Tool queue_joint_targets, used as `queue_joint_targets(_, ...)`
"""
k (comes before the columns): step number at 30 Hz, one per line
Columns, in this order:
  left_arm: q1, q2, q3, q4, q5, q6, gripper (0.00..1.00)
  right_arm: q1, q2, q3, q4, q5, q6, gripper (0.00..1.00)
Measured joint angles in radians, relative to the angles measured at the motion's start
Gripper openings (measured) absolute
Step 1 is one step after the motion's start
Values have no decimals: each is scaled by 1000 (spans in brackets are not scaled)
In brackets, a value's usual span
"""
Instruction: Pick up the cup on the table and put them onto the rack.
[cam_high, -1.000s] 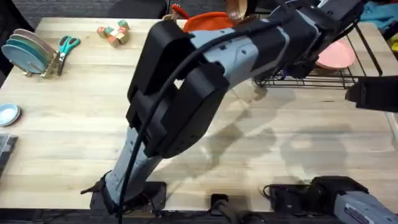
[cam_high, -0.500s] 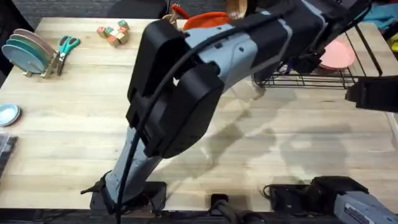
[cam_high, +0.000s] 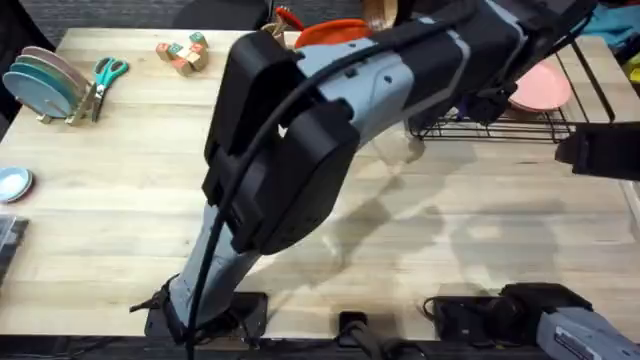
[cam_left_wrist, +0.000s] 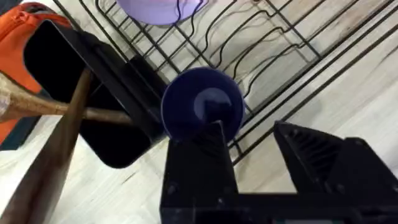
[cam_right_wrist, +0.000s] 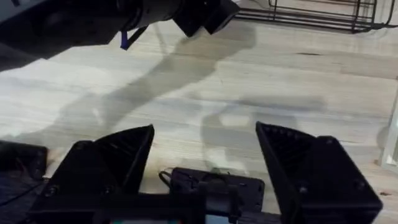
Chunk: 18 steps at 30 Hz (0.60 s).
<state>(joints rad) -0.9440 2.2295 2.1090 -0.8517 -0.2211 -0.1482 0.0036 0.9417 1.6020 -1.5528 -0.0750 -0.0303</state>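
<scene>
Over the rack (cam_left_wrist: 273, 37), navy cup (cam_left_wrist: 202, 106) upright on wires, just beyond the left gripper (cam_left_wrist: 255, 155), fingers spread apart.

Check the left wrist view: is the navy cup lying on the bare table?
No, the navy cup sits on the wires of the black rack, beside the utensil holder.

We see a robot lab bench. Two arms are bolted to a wooden table (cam_high: 100, 200). Kitchen props sit about: a dish rack (cam_high: 520, 118), pastel plates (cam_high: 45, 80)
</scene>
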Motion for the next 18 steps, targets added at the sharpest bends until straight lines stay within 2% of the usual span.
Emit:
queue_joint_targets(13, 0, -84, 1, -29, 0, 28, 558, 0, 0, 0, 0, 0, 0, 992)
queue_joint_targets(18, 0, -137, 1, -69, 0, 44, 607, 0, 0, 0, 0, 0, 0, 992)
